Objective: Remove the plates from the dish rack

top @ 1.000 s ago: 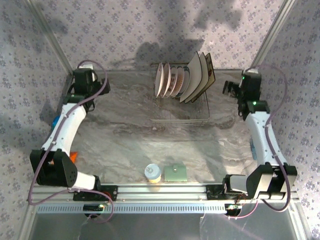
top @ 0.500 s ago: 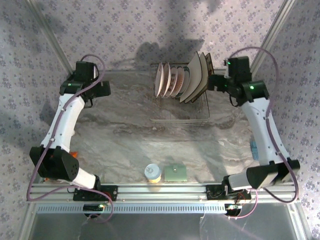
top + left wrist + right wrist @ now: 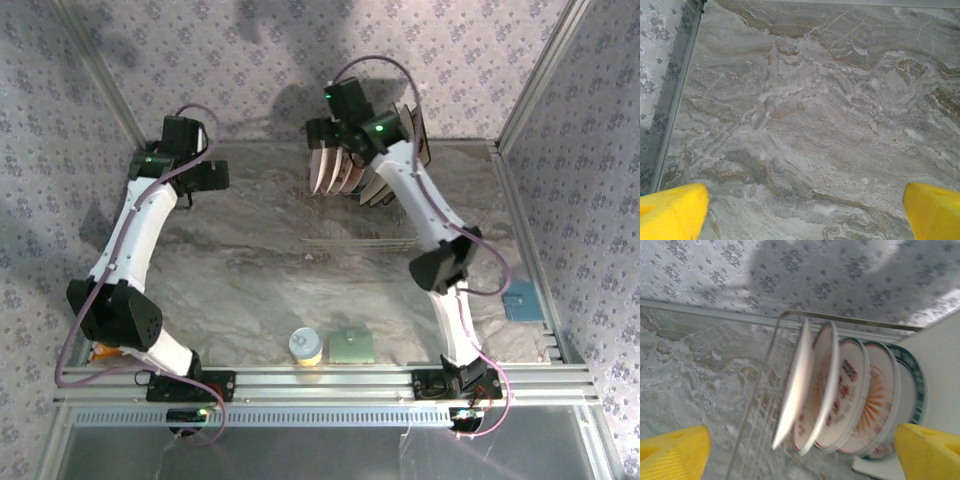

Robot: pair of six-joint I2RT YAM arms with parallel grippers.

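Several small round white plates (image 3: 840,390) with orange pattern and teal rims stand upright in the silver wire dish rack (image 3: 762,395). A larger square cream plate (image 3: 940,365) leans behind them at the right. From above, the round plates (image 3: 335,168) and the square plates (image 3: 415,128) are partly covered by my right arm. My right gripper (image 3: 322,135) hovers over the round plates, open, its yellow fingertips (image 3: 672,452) wide apart with nothing held. Left of the rack (image 3: 360,240), my left gripper (image 3: 205,178) stands open above bare marble, its fingertips (image 3: 672,210) far apart.
A small jar with a pale blue-white lid (image 3: 306,347) and a green square pad (image 3: 350,345) lie near the front rail. A blue object (image 3: 520,300) sits at the right edge. Patterned walls and metal frame posts enclose the marble table (image 3: 250,270).
My right arm has swung from the table's right side leftward over the rack, ending above the round plates. The left gripper has shifted slightly toward the centre.
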